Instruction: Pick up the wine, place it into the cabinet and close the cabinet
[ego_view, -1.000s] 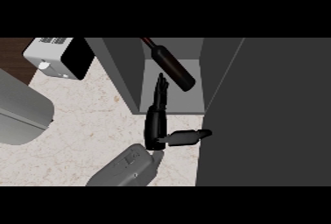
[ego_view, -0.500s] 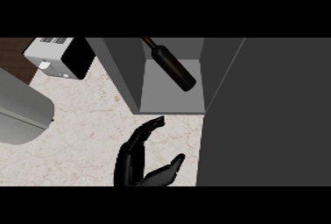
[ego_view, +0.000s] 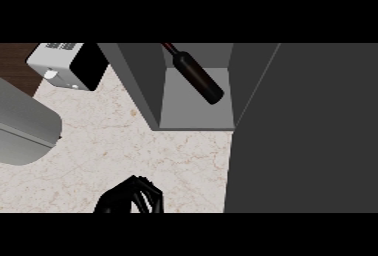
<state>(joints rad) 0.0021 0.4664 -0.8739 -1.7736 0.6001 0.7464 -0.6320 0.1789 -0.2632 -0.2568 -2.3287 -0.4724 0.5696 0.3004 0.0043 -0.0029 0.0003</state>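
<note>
Since the earlier frame we have drawn our hand (ego_view: 133, 197) back to the near edge of the worktop (ego_view: 111, 145), its fingers (ego_view: 145, 186) bunched and holding nothing. Beyond, the wine (ego_view: 198, 80) lies inside the cabinet (ego_view: 196, 122). Only closing the door (ego_view: 303, 130) remains.

We can see only one small part of our body: a black hand (ego_view: 131, 198). It shows just above the bottom edge of the counter (ego_view: 111, 145), which is pale and speckled. The fingers (ego_view: 148, 192) are thin and black, like dark sticks side by side. They look smooth and a bit shiny. We see no marks, screws or cables on them.
</note>
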